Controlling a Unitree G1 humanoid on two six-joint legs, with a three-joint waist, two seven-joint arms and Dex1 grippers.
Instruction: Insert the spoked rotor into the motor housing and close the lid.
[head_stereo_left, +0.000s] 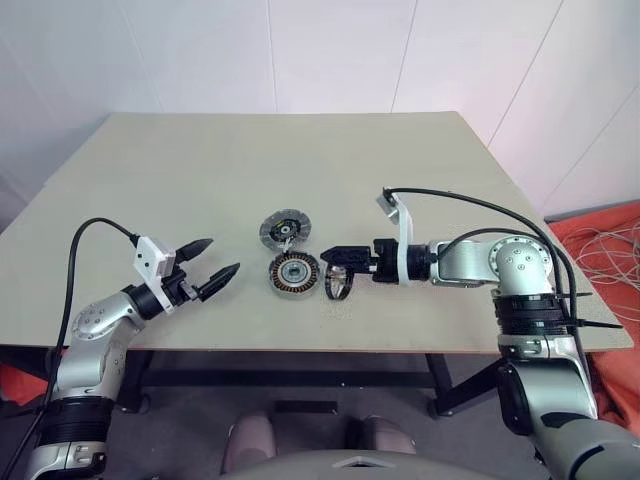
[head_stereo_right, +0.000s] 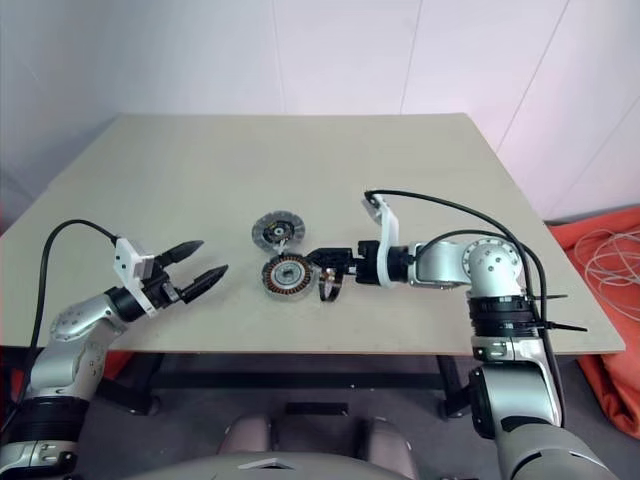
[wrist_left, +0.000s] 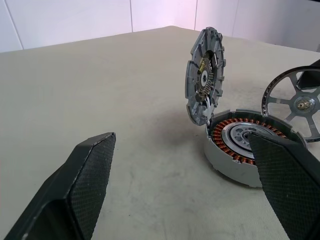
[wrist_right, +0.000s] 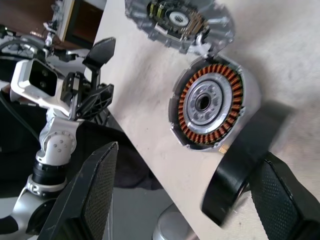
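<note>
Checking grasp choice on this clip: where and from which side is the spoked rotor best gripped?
Probably across its dark rim, coming from the robot's right. The spoked rotor stands on edge beside the motor housing, so the rim faces the right gripper, whose open fingers already flank it. Thin spokes and a small hub give a poorer hold. The lid is tipped open.

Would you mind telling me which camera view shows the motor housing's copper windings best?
The right wrist view: it faces into the motor housing, so the full copper ring around the silver centre shows. The left wrist view sees it from the side, partly behind a finger. Both eye views show it small, beside the spoked rotor.
</note>
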